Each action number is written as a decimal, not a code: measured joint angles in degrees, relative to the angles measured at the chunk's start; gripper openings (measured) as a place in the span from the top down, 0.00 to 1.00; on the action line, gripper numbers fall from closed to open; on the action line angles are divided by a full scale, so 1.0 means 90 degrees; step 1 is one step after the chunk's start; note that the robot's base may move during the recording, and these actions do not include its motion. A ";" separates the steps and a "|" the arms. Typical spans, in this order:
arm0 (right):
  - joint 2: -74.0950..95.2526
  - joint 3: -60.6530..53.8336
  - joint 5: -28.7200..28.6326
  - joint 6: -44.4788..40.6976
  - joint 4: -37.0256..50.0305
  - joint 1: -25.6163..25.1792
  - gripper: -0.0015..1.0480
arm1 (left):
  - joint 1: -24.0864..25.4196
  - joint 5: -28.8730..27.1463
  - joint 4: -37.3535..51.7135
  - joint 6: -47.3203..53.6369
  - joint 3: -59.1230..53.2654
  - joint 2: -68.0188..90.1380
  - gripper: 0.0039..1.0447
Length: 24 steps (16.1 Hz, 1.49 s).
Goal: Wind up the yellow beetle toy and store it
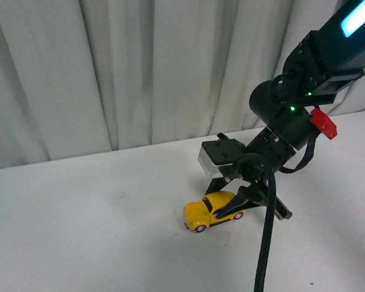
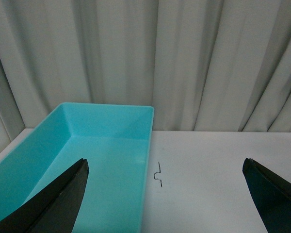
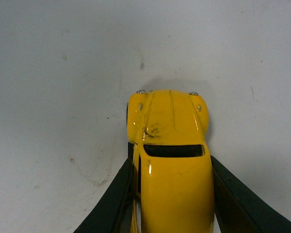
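While I watch the front view, the right arm (image 1: 304, 79) reaches down from the upper right, with a black cable (image 1: 266, 243) hanging off it toward the camera. The right hand (image 1: 226, 204) is low over the white tabletop (image 1: 79, 231) and closed around the rear half of the yellow beetle toy (image 1: 208, 211). The toy sits on its wheels near the middle of the tabletop, a little to the right, with its nose pointing left and toward me. One dark finger crosses its near flank. A pale pleated curtain (image 1: 121, 73) hangs behind the tabletop.

On the left wrist view, the left hand (image 2: 165, 167) is spread wide and holds nothing. Its two black fingers (image 2: 53, 204) show at the opposite lower corners. Between and beyond them I see a teal bin (image 2: 106, 126), open-topped, standing on the tabletop close to the curtain. A small dark mark (image 2: 159, 175) lies on the tabletop just beside the bin's wall.

On the right wrist view, I look straight down the toy's roof and hood. A black finger lies against each flank, so the hand is pinching the toy from both sides. The hood carries a few dark scuffs, and the tabletop around it is lightly speckled.
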 joint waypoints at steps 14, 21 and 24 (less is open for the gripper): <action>-0.0228 -0.0772 -0.0070 -0.0017 0.0746 -0.0410 0.63 | 0.0000 0.0000 0.0002 0.0000 0.0000 0.0000 0.06; -0.0515 -0.1698 -0.0313 -0.0024 0.1268 -0.1107 0.63 | 0.0000 0.0000 0.0000 0.0000 0.0000 0.0000 0.06; -0.0627 -0.2025 -0.0372 -0.0024 0.1360 -0.1515 0.63 | 0.0000 0.0000 0.0002 0.0000 0.0000 0.0000 0.06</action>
